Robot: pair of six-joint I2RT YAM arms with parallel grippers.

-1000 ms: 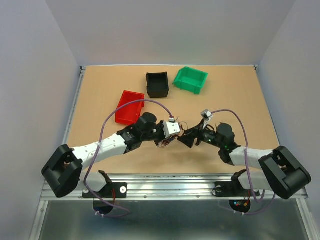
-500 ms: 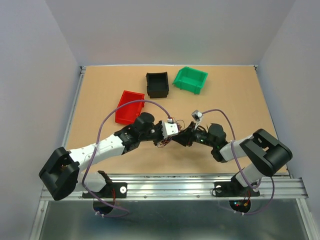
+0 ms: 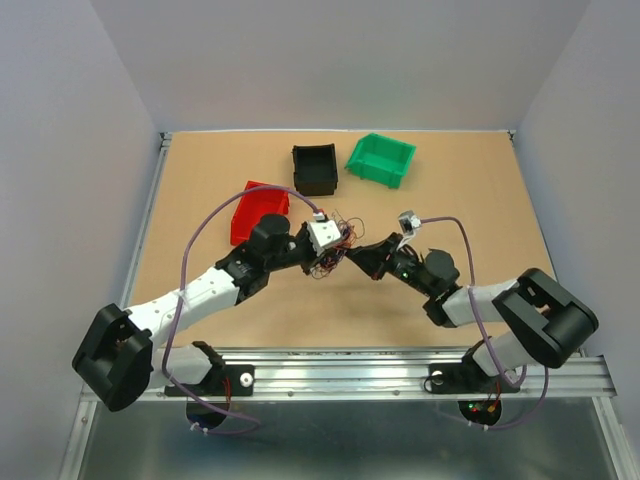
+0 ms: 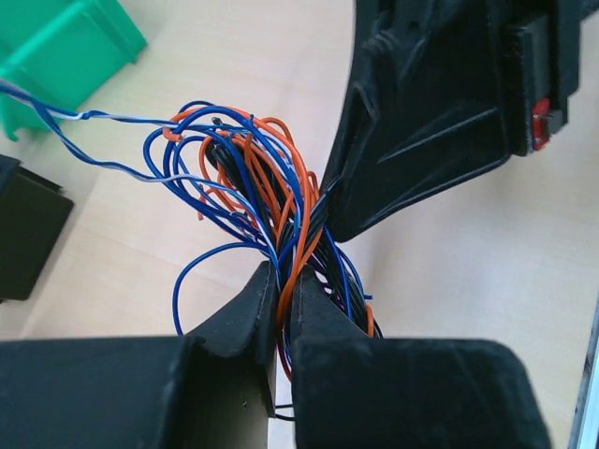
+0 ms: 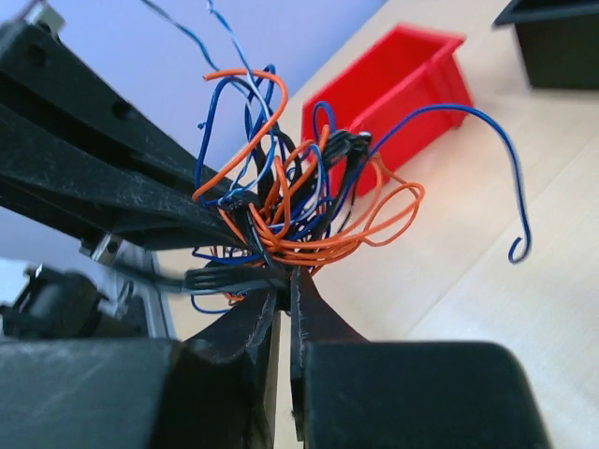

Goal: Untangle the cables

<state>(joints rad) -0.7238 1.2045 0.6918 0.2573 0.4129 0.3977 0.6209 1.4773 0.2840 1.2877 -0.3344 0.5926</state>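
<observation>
The cables [image 3: 339, 228] are a tangled bunch of thin orange, blue and black wires [image 4: 267, 187], held above the table between both arms. My left gripper [image 3: 337, 249] is shut on the bunch; orange and blue strands pass between its jaws [image 4: 284, 281]. My right gripper [image 3: 352, 257] meets it from the right and is shut on the bunch's lower edge, where black strands enter its tips [image 5: 285, 285]. The wires [image 5: 299, 210] fan out above those tips, with one blue end hooking right. The two grippers' tips nearly touch.
A red bin [image 3: 258, 212] lies just left of and behind the grippers, close to the left arm. A black bin [image 3: 315, 168] and a green bin [image 3: 381, 160] stand further back. The table has raised edges on the left and right.
My right gripper has closed from wide open onto the bunch. Both grippers and the bunch have shifted further from the bases, towards the red bin.
</observation>
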